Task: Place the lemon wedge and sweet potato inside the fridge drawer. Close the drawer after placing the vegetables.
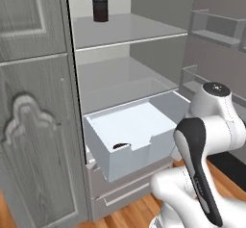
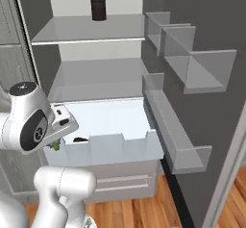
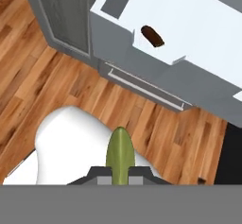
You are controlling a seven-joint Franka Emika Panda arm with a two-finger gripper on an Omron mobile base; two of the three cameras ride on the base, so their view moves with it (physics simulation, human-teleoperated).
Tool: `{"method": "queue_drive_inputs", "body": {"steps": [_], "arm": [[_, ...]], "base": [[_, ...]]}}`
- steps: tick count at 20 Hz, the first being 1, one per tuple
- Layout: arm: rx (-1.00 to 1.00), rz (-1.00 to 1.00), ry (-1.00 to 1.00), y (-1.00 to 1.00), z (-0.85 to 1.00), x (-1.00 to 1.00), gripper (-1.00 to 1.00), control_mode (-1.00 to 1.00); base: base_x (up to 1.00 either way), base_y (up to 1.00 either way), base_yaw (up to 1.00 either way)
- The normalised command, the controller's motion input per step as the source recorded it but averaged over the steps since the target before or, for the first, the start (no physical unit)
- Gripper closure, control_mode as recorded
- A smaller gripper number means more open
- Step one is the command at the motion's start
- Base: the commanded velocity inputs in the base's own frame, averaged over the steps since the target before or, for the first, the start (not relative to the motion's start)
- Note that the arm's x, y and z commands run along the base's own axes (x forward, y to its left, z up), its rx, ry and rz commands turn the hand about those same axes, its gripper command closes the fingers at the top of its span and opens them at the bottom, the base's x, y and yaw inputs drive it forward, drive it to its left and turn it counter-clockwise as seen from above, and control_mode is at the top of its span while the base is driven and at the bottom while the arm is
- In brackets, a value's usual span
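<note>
Yellow-green, the wedge [image 3: 120, 153] sits pinched between my fingertips, my gripper [image 3: 120, 176] drawn nearly shut on its base so that the pointed end juts out ahead of me. I judge it light and a little soft, with a waxy rind that could slide if I squeeze the tapering part; the hold belongs low on its thicker end, across the flat cut sides, and gently enough not to crush the flesh. In the right base view a speck of the same green [image 2: 56, 146] shows under my hand, just outside the near left corner of the drawer [image 2: 115, 151].

Ahead of me and to the right, the drawer stands pulled out and open, its front wall notched along the top. The potato [image 3: 152, 36] already lies inside, on the floor just behind the front wall, well apart from the wedge. It looks firm, dry and heavier than what I carry.

Since I am short of the rim, I would carry the wedge forward over the front wall and release it low over bare floor beside the potato, since a piece this small may bounce or roll.
</note>
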Motion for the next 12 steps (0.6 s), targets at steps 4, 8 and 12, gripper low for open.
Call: {"method": "queue_drive_inputs", "body": {"steps": [4, 8, 12], "arm": [[0.00, 0.00, 0.00, 0.00, 0.00, 0.00, 1.00, 1.00], [0.00, 0.00, 0.00, 0.00, 0.00, 0.00, 1.00, 1.00], [0.00, 0.00, 0.00, 0.00, 0.00, 0.00, 1.00, 1.00]], "base": [[0.33, 0.31, -0.17], [0.27, 0.18, -0.14], [0.13, 0.00, -0.06]]}}
